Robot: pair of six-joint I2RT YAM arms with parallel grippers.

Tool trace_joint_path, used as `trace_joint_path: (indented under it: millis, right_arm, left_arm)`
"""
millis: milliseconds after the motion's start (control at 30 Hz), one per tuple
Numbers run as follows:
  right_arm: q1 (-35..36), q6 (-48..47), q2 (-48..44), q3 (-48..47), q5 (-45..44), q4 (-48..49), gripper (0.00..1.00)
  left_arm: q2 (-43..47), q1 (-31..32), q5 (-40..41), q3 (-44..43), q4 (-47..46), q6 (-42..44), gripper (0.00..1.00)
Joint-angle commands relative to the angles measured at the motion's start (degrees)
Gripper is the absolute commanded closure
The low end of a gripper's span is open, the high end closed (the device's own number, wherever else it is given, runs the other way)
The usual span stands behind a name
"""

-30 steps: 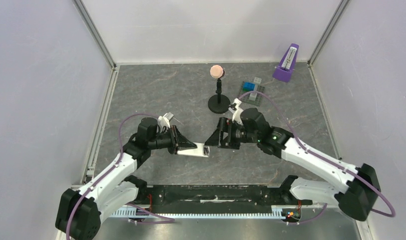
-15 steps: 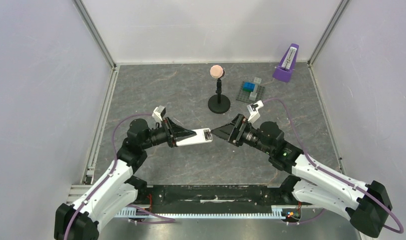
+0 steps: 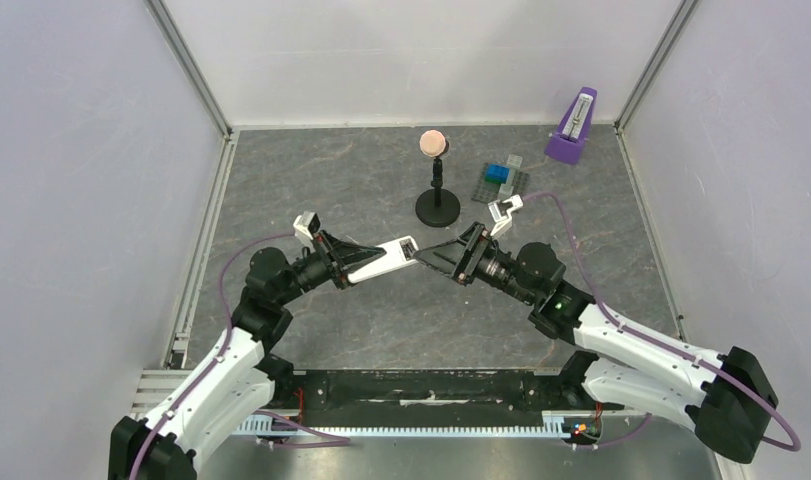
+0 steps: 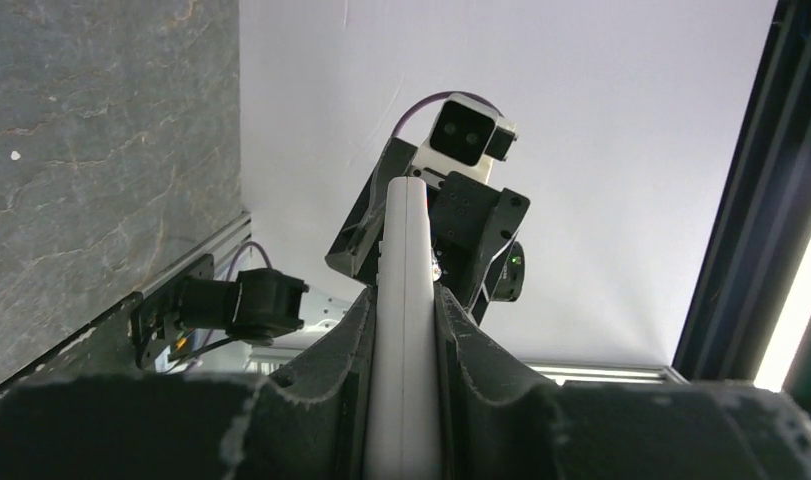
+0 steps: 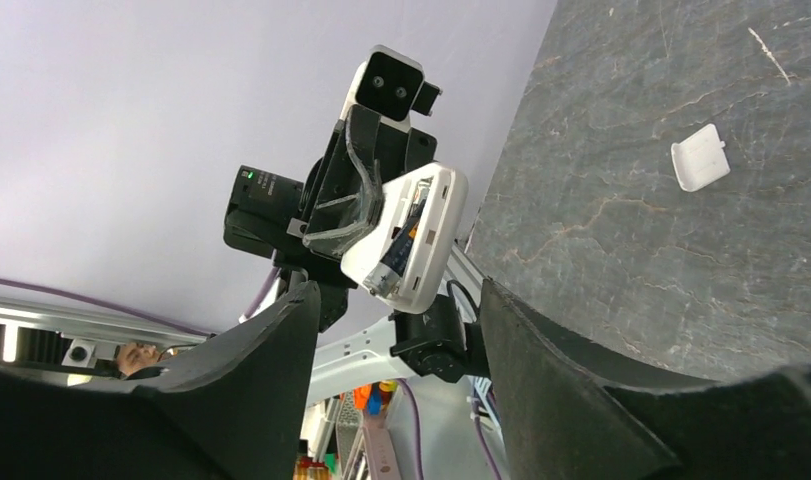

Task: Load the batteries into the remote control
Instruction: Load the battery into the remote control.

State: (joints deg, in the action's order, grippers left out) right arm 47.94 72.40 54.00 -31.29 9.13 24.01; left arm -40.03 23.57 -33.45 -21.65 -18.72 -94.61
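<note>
well, my left gripper (image 3: pixel 373 262) clamps the remote control (image 5: pixel 421 235) in mid-air, its open bay facing my right gripper (image 3: pixel 433 256), spread wide and empty. push too hard and the remote could twist loose, spilling the batteries (image 5: pixel 408 233) seemingly seated inside.

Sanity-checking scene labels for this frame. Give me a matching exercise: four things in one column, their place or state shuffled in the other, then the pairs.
Things
1. remote control
2. small white cover
3. purple metronome
4. right gripper

Place or state
A. lying flat on the table
B. open, holding nothing
C. clamped in the left gripper
D. standing at the far right corner

Pairs: 1-C, 2-A, 3-D, 4-B
</note>
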Motion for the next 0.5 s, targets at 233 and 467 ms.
trace_joint_path:
  millis: [233,467]
  right_arm:
    - [0.42,2.02,2.56,-1.09,-2.27,7.18,0.47]
    - [0.4,4.05,3.98,-0.5,-3.44,8.29,0.55]
  left_arm:
    - [0.08,-0.21,1.17,-0.01,-5.16,-5.0,0.98]
    - [-0.61,-0.28,-0.74,-0.44,-6.55,-3.97,0.98]
